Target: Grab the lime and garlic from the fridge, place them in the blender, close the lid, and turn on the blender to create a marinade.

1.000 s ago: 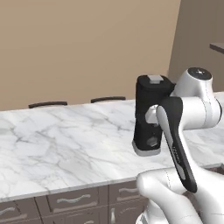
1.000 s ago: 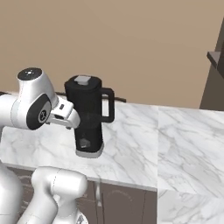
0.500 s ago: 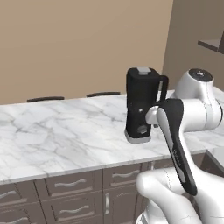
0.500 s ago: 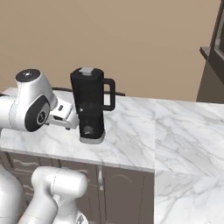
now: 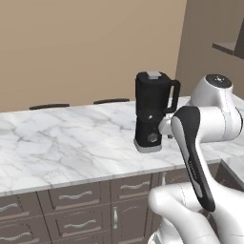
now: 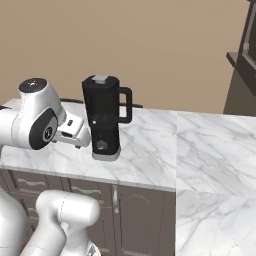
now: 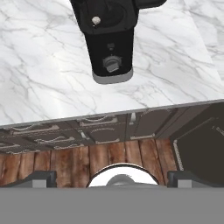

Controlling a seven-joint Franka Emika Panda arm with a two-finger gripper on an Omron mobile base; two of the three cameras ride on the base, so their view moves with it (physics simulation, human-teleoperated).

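Note:
The black blender [image 5: 152,112] [image 6: 105,117] stands upright on the marble counter [image 5: 62,147], near its front edge. Its black lid [image 5: 153,76] [image 6: 101,80] with a light grey cap sits on top of the jug. In the hand view the blender [image 7: 109,43] shows from above, its knob facing the camera. My gripper [image 7: 113,179] hangs in front of the counter over the floor, short of the blender, open with nothing between its fingertips [image 7: 39,179]. The garlic shows as a small whitish ball through the dark jug; the lime and the fridge can't be made out.
Dark drawers and cabinet doors [image 7: 105,131] run under the counter, above a wooden floor [image 7: 109,155]. Two dark stool tops [image 5: 47,106] stand behind the counter. The counter turns a corner at the right [image 6: 215,165]. A dark cabinet [image 6: 245,55] hangs at the upper right.
The whole picture has shifted: the base has moved, so the blender sits higher and the cabinet fronts show more. The arm keeps its pose and the gripper stays open.

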